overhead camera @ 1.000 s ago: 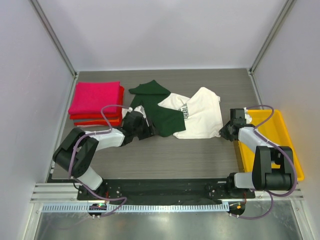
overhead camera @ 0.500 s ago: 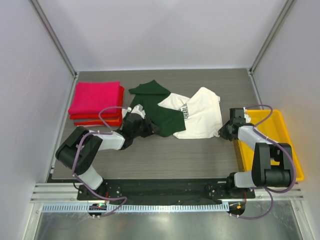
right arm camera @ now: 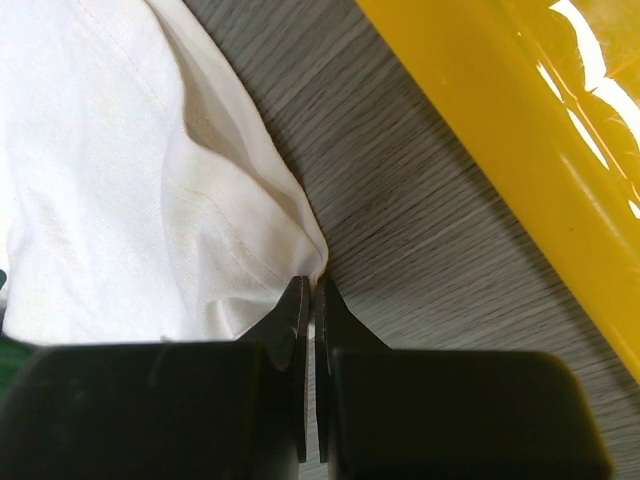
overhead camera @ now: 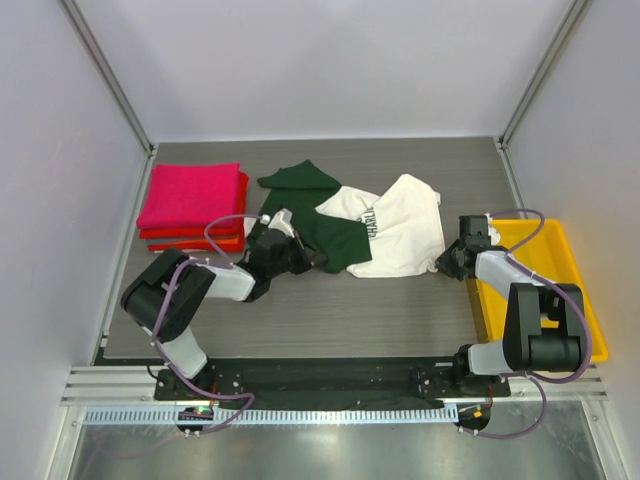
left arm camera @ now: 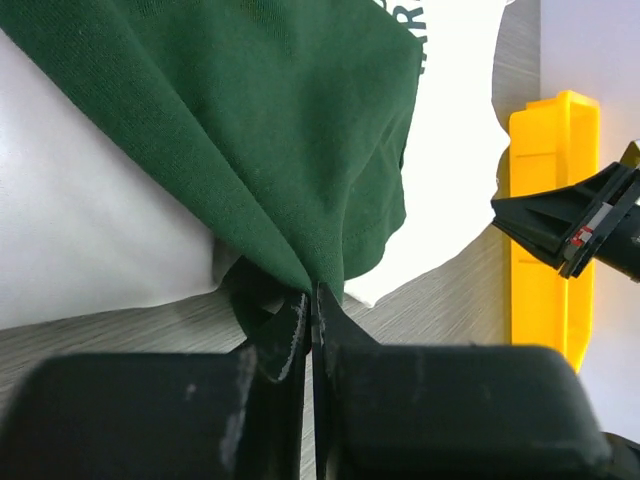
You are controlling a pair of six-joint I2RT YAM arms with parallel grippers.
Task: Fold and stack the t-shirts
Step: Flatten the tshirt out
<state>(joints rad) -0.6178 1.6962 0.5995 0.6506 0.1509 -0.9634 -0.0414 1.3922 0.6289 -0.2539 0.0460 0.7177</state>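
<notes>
A cream-white t-shirt [overhead camera: 405, 235] with dark green parts [overhead camera: 320, 225] lies crumpled mid-table. My left gripper [overhead camera: 305, 258] is shut on its dark green edge [left arm camera: 300, 250] at the shirt's near left side; the jaws pinch a fold of the green cloth. My right gripper [overhead camera: 445, 262] is shut on the white hem corner [right arm camera: 300, 245] at the shirt's near right side. A stack of folded t-shirts, magenta-pink [overhead camera: 192, 193] on top of red [overhead camera: 190, 240], sits at the far left.
A yellow plastic tray [overhead camera: 560, 262] stands along the right edge, close behind my right arm; its wall [right arm camera: 520, 150] shows in the right wrist view. Grey walls close in the table on three sides.
My left gripper moved right into the green edge and shut on it; it stood open before. The right gripper kept its hold on the white corner.
</notes>
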